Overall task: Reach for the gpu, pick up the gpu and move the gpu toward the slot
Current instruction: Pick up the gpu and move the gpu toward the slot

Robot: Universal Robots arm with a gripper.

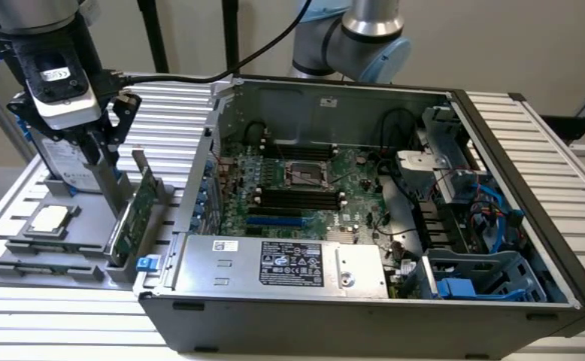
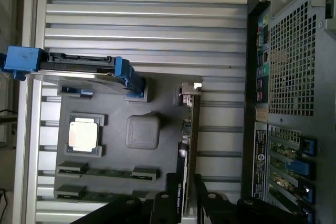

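Note:
The gpu (image 1: 135, 212) is a thin green card standing on edge in a grey holder (image 1: 67, 265) at the exterior view's left, beside the open computer case. In the wrist view I look down on the gpu (image 2: 191, 129) edge-on, with its silver bracket (image 2: 190, 89) at the far end. My gripper (image 1: 107, 150) hangs well above the holder, over the card's near end. The gripper (image 2: 185, 180) is open, with its black fingers (image 2: 171, 192) apart and the card's top edge showing in the gap between them. Blue slots (image 1: 275, 222) lie on the motherboard inside the case.
A grey hard drive (image 2: 79, 65) in blue rails stands in the holder (image 2: 110, 106), with a square silver chip (image 2: 83, 134) and memory sticks (image 2: 107, 172) nearby. The case (image 1: 373, 316) lies open, its power supply (image 1: 283, 263) at the front. The table is ribbed metal (image 2: 147, 19).

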